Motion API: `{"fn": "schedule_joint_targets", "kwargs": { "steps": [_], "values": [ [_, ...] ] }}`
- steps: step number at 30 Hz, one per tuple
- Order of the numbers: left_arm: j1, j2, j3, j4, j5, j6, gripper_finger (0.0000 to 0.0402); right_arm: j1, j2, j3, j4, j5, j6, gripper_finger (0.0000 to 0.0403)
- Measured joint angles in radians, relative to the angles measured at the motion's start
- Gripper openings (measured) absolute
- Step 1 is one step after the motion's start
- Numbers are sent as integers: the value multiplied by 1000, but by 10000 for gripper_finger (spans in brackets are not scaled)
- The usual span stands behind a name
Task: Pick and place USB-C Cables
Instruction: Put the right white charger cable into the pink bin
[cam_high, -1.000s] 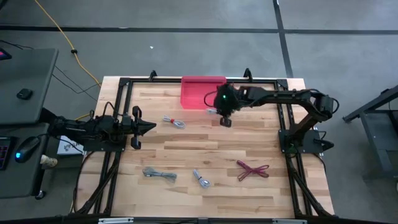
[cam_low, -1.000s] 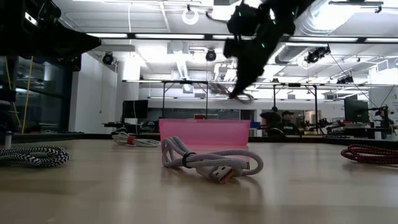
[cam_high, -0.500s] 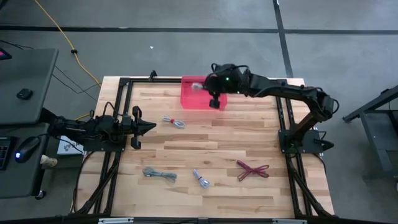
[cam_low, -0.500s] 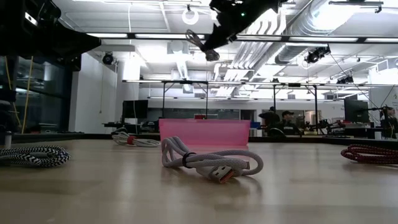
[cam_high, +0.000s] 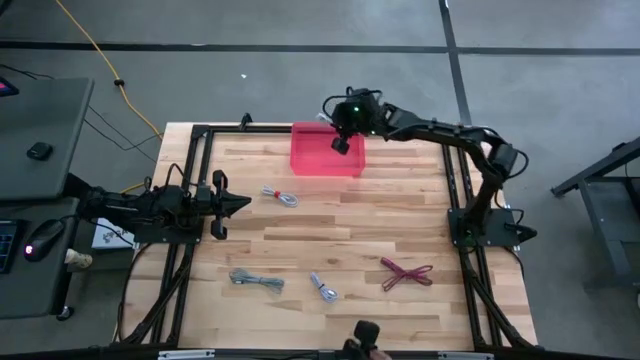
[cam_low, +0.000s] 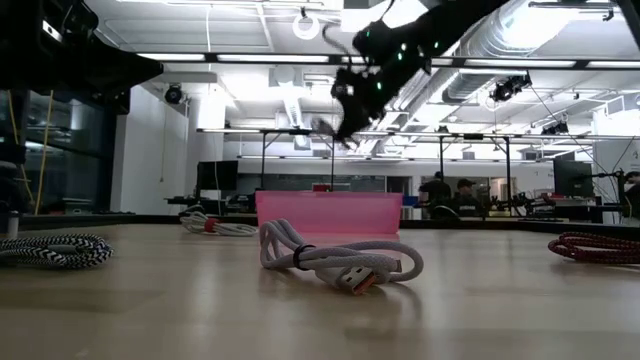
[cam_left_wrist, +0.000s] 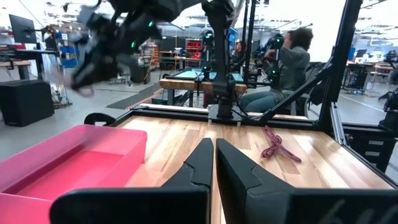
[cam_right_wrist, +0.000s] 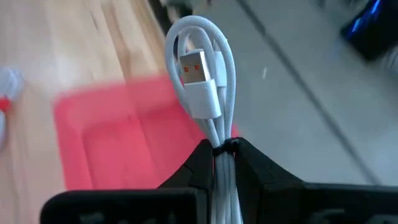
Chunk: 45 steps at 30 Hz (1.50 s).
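Above the pink tray (cam_high: 312, 163), at the far edge of the table (cam_high: 340, 300), we find the right gripper (cam_high: 341, 140) held in the air. Its wrist view shows both fingers pinched tight on a white cable bundle (cam_right_wrist: 202, 81) at its tie, with the loop and a white connector with an orange insert standing out past the fingertips (cam_right_wrist: 200, 163). The pink tray lies below and behind that bundle. In the low view the right gripper (cam_low: 340, 118) hangs high over the tray (cam_low: 328, 213).

We see the left gripper (cam_high: 238, 204) parked at the table's left side, high over the wood, its fingers (cam_left_wrist: 200, 163) closed together with nothing between them.

Cables still on the table in the high view: a silver-grey bundle with a red tie (cam_high: 280, 196) just in front of the tray toward the left; a grey braided bundle (cam_high: 255, 281) near the front left; a white bundle (cam_high: 322, 287) just right of it, apart; a dark red bundle (cam_high: 405, 271) at the front right. A yellow cord (cam_high: 95, 52) runs across the floor beyond the table's left corner.

People sit at benches in the room behind.
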Motion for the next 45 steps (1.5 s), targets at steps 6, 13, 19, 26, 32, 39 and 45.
{"fn": "schedule_joint_targets", "kwargs": {
  "steps": [6, 13, 19, 26, 32, 39, 45],
  "values": [
    [0, 0, 0, 0, -2, 0, 1, -34, 89, 0, -62, -41, 10, 21],
    [0, 0, 0, 0, -2, 0, 1, -57, 157, 0, -84, -113, 36, 21],
    [0, 0, 0, 0, -31, 0, 1, -56, 187, 0, -119, -154, 73, 21],
    [0, 0, 0, 0, -73, 1, 1, -54, 218, 0, -143, -166, 74, 21],
    [0, 0, 0, 0, -73, 1, 1, -54, 218, 0, -143, -164, 74, 32],
    [0, 0, 0, 0, -73, 1, 1, -54, 218, 0, -160, -165, 73, 57],
    [0, 0, 0, 0, -74, 1, 1, -54, 218, 0, -173, -158, 72, 64]
  ]
}}
